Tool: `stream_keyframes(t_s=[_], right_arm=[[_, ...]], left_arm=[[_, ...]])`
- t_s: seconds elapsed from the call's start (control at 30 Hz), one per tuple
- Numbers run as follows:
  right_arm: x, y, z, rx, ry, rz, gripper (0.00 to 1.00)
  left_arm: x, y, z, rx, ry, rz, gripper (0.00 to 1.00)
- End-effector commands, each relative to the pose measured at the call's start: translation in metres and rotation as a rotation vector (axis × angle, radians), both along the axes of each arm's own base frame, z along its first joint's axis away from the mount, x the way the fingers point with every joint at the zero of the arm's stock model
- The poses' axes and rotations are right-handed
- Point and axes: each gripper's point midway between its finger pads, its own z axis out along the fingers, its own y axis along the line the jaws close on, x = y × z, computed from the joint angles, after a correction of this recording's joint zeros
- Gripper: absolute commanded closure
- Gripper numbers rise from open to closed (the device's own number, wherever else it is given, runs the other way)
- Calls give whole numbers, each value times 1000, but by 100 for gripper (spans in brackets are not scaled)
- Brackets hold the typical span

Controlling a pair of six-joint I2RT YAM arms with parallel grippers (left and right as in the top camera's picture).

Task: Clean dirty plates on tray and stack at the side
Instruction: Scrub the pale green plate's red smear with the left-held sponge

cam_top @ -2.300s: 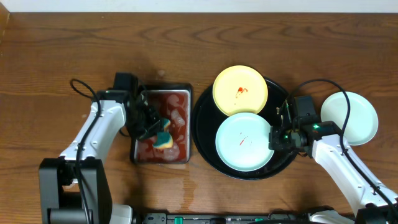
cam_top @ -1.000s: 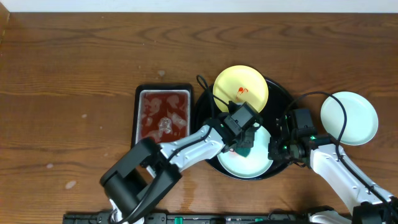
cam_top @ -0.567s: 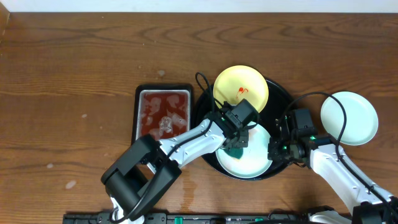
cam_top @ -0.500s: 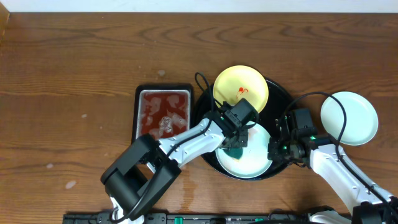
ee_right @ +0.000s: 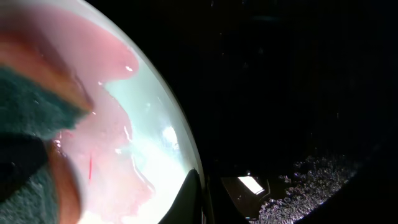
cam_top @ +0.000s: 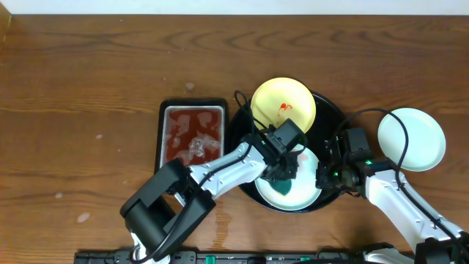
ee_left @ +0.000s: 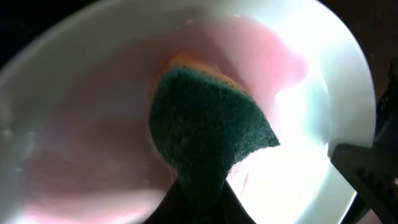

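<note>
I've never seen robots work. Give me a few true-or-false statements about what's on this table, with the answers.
1. The left gripper presses a green sponge onto the near mint plate. True.
2. The yellow plate is spotless. False: it bears a red smear.
3. All three plates sit on the black tray. False: the far mint plate lies on the table beside it.
4. The metal tray holds red liquid. True.
5. The right gripper pinches the near mint plate's rim. True.

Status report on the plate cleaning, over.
Left gripper shut on green sponge, pressed on mint-white round plate in black round tray. Right gripper shut at that plate's rim. Pale yellow plate behind, red smear, nothing blocking.
</note>
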Motion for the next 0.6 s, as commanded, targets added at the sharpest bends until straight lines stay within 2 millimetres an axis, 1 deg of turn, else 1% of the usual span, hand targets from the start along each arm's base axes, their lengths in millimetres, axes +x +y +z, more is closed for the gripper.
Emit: stream_keyframes(t_s=[0.0, 0.2, 0.33, 0.4, 0.47, 0.57], right_arm=[[-10, 3, -5, 5, 27, 11, 99], [-10, 3, -5, 5, 28, 11, 99], [-10, 3, -5, 5, 28, 11, 99], [-10, 3, -5, 5, 28, 11, 99], [-10, 3, -5, 5, 28, 11, 99], [-10, 3, -5, 4, 31, 11, 99]], left_arm=[[-46, -7, -24, -1, 135, -93, 92], [-48, -26, -18, -62, 104, -117, 92], [-46, -34, -16, -88, 88, -104, 92], [-39, -37, -15, -94, 55, -96, 93], [-28, -34, -16, -75, 5, -72, 92], [-6, -23, -19, -23, -73, -13, 92]])
